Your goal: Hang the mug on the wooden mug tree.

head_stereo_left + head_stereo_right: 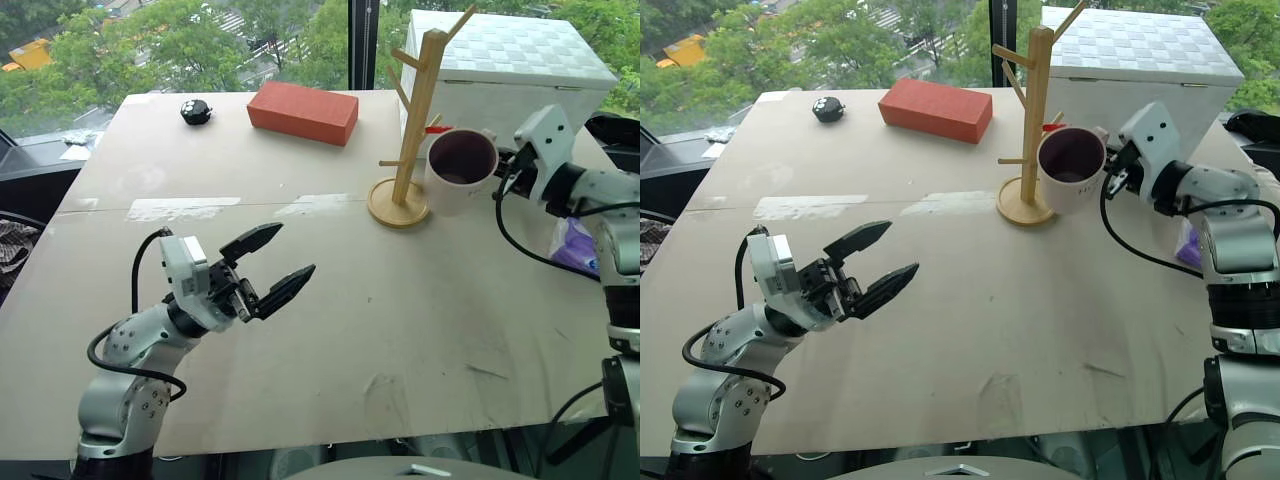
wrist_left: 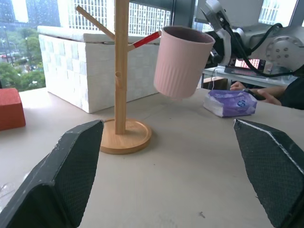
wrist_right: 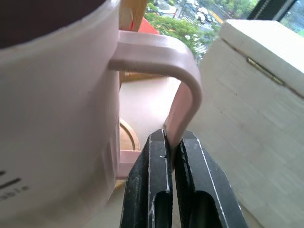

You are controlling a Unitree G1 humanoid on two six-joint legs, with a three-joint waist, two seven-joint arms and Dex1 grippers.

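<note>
A pale board surface (image 1: 330, 330) is set before windows giving onto green treetops. The mug (image 1: 461, 170) is held clear of the surface by the right gripper (image 3: 173, 147), whose fingers (image 3: 154, 180) are pinched tight on the lower part of the handle, seen in the right wrist view. Just beyond those fingers, on the far side of the mug, the wooden mug tree (image 1: 412, 120) is seen upright on its round base; the mug's rim is just beside the red-tipped peg (image 2: 146, 40) and is not hooked on it. A white box (image 1: 510, 70) is placed behind the tree, and a purple packet (image 2: 230, 103) lies near the right arm. The left gripper (image 1: 282, 265) is raised above the surface, its fingers (image 1: 252, 240) spread wide and holding nothing, well apart from the mug. A red brick (image 1: 303, 112) and a small black object (image 1: 195, 111) are seen far ahead of the left fingers.
</note>
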